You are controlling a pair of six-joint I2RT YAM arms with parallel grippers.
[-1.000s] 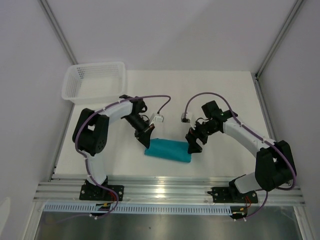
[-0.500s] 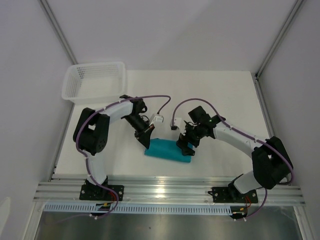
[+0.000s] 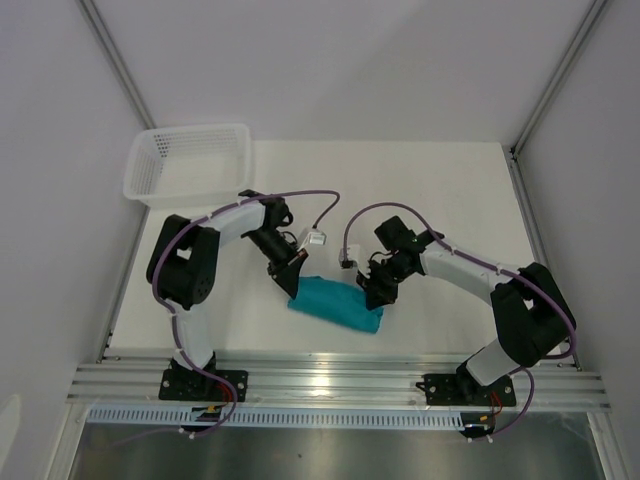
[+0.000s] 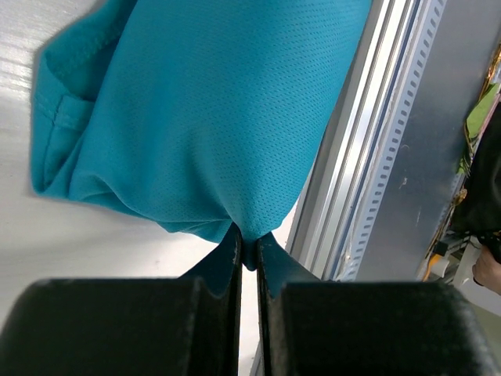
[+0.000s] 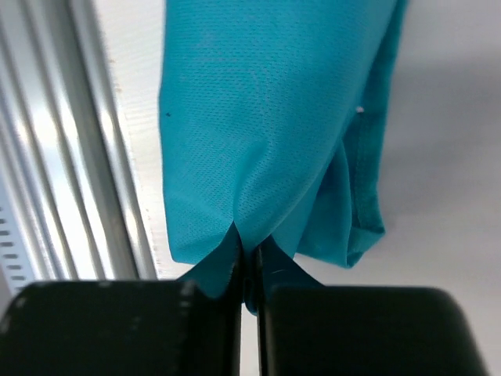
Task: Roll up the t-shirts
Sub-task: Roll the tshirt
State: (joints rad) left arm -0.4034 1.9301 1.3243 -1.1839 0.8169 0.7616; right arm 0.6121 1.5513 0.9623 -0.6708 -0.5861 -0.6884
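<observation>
The teal t-shirt (image 3: 335, 305) lies folded into a compact bundle near the table's front edge, between both arms. My left gripper (image 3: 291, 284) is shut on the bundle's left far edge; a pinch of teal cloth (image 4: 249, 235) sits between its jaws. My right gripper (image 3: 376, 296) is shut on the bundle's right far edge, with a tuck of cloth (image 5: 252, 254) squeezed between its jaws. In the right wrist view the t-shirt (image 5: 266, 125) hangs in folds, a hemmed edge at its right side.
A white mesh basket (image 3: 190, 165) stands at the far left of the table. The aluminium rail (image 3: 340, 380) runs along the near edge, close to the bundle. Purple cables loop over both arms.
My right gripper moved left onto the bundle's right end and shut on the cloth; it was open beside it before. The left gripper kept its grip and stayed put.
</observation>
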